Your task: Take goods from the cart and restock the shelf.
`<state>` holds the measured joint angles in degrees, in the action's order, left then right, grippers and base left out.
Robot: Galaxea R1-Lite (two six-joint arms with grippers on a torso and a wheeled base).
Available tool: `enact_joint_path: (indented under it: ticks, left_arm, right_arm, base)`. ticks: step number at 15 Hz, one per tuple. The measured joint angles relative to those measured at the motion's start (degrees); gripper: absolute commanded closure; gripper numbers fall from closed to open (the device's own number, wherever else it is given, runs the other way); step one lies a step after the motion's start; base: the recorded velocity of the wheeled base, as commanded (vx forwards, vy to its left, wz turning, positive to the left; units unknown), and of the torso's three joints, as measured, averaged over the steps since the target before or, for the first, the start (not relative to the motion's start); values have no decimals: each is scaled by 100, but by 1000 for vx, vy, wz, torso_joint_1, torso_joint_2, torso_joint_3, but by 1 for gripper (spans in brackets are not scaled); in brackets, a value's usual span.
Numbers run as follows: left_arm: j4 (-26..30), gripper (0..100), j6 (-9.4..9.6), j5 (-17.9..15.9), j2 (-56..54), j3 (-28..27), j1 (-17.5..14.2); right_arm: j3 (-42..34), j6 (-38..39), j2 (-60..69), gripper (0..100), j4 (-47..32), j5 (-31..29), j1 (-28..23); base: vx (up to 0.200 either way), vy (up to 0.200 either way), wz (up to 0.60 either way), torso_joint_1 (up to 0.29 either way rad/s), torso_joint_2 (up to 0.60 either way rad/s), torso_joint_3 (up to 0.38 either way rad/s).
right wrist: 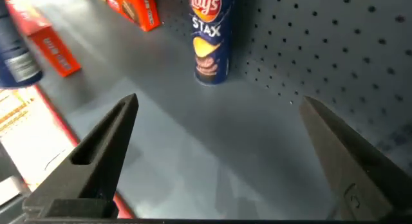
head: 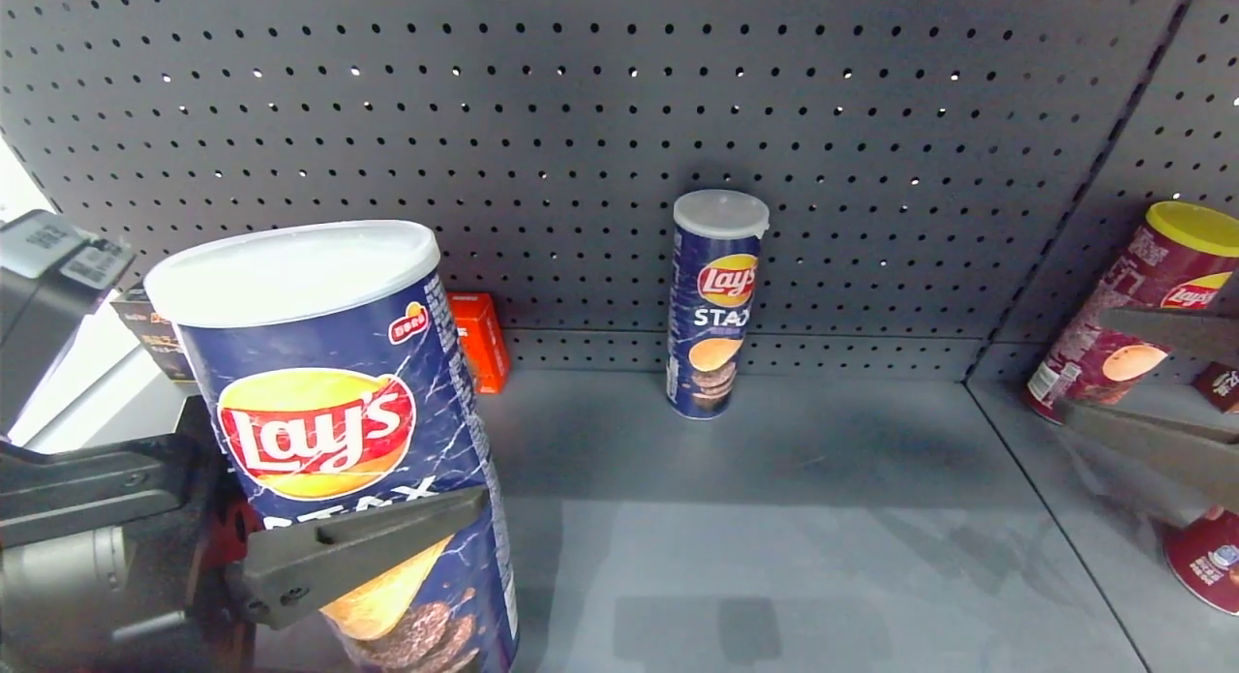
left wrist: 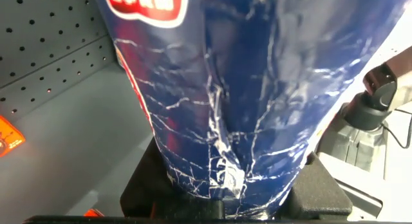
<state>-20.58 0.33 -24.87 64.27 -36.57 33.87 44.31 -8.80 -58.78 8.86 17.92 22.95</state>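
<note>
One blue can (head: pixel 716 305) stands upright at the back of the shelf (head: pixel 823 537), so restock looks partly done. 2nd can (head: pixel 339 412), clamped in left gripper (head: pixel 319 557), is over shelf front-left, not yet placed. Right gripper (right wrist: pixel 219 147) gapes wide, empty.

There are two blue chip cans: the far can (head: pixel 717 305) stands against the pegboard (head: pixel 871 121), and the near can (head: pixel 339 441) is well in front of it, to the left. Two maroon cans, a yellow-lidded can (head: pixel 1142 266) and a cut-off can (head: pixel 1210 562), sit past the pegboard's right corner. There are two orange boxes, one box (head: pixel 479 339) at the pegboard's foot and another box (right wrist: pixel 55 50) farther out.
</note>
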Motion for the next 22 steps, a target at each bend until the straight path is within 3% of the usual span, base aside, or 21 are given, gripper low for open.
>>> enact_joint_path:
  ticks: [11,13,16,22]
  left_arm:
    - [-22,100,0,-140,61,-26,-5]
    - [-22,100,0,-140,76,-30,-10]
    - [-22,100,2,-140,80,-59,-11]
    - [-22,100,2,-160,80,-55,0]
  right_arm:
    - [907,137,-1816,0,635,-137,293]
    - [1014,82,-2157,0,1070,-108,325]
    - [1051,43,-2738,0,2214,472,323]
    - [1081,46,-3421,0,2890,1448,279]
  base:
    - [0,0,0,0,0,0]
    - [0,0,0,0,0,0]
    - [0,0,0,0,0,0]
    - [0,0,0,0,0,0]
